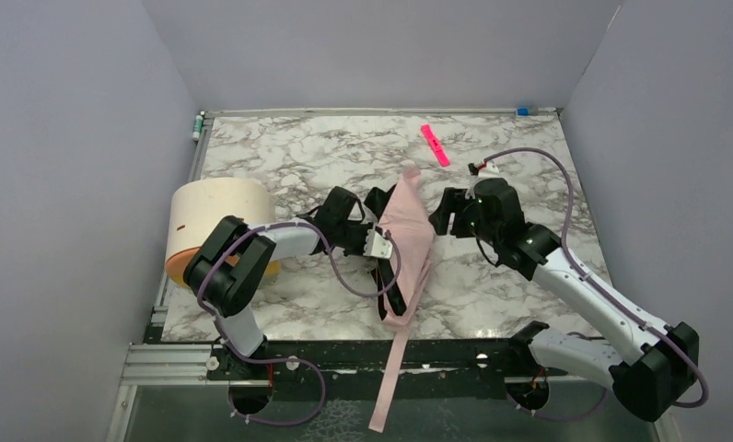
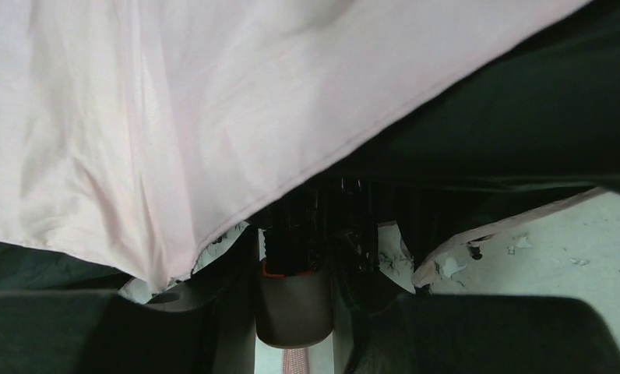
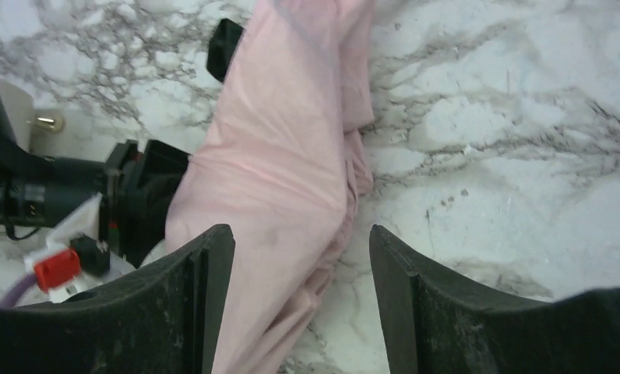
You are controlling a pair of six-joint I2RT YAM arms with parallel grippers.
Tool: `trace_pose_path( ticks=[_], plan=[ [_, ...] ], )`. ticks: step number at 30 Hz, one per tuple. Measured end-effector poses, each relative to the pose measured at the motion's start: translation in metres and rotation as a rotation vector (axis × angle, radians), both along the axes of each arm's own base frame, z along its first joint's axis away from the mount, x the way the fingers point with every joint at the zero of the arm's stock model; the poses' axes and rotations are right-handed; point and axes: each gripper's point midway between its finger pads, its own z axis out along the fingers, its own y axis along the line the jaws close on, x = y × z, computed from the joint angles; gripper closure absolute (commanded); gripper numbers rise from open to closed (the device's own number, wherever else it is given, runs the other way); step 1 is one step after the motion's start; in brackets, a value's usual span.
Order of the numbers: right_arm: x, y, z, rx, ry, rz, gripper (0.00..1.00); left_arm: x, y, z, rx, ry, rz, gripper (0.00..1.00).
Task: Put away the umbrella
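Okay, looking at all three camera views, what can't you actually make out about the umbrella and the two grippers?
- Top view: whether the left gripper is open or shut; the umbrella fabric covers its fingertips.
- Left wrist view: fabric fills most of the frame; the dark red-ringed cylinder low in the middle cannot be identified.
- Right wrist view: the umbrella's lower end is cut off by the bottom edge and by a finger of the open right gripper.

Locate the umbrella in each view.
Top external: umbrella mid-table, strap trailing past the near edge.
Left wrist: umbrella fills the upper left.
Right wrist: umbrella centre-left, top to bottom.
Shared landmark: marble table.
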Motion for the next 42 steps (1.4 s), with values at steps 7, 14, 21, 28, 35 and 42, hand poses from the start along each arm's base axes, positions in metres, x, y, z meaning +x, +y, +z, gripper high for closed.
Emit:
trace_pose_path(
  ticks=[7, 14, 21, 28, 35, 42],
  plan=[
    [0.024, 0.023, -0.010, -0.019, -0.042, 0.230, 0.13, -0.004, -0.014, 0.000, 0.027, -0.199, -0.058, 1.00],
    [0.042, 0.018, -0.044, -0.078, 0.006, 0.335, 0.06, -0.002, -0.015, 0.001, 0.026, -0.287, -0.048, 1.00],
    [0.060, 0.009, -0.068, -0.073, 0.050, 0.433, 0.02, -0.002, -0.014, 0.002, 0.028, -0.325, -0.047, 1.00],
    [0.051, 0.027, -0.113, -0.053, 0.176, 0.605, 0.07, -0.002, -0.015, 0.002, 0.031, -0.324, -0.044, 0.97],
    [0.034, 0.024, -0.138, -0.058, 0.251, 0.657, 0.13, -0.003, -0.015, 0.003, 0.024, -0.264, 0.000, 0.69],
    [0.029, 0.023, -0.143, -0.058, 0.205, 0.657, 0.20, -0.008, -0.013, 0.013, 0.019, -0.113, 0.086, 0.55]
  ],
)
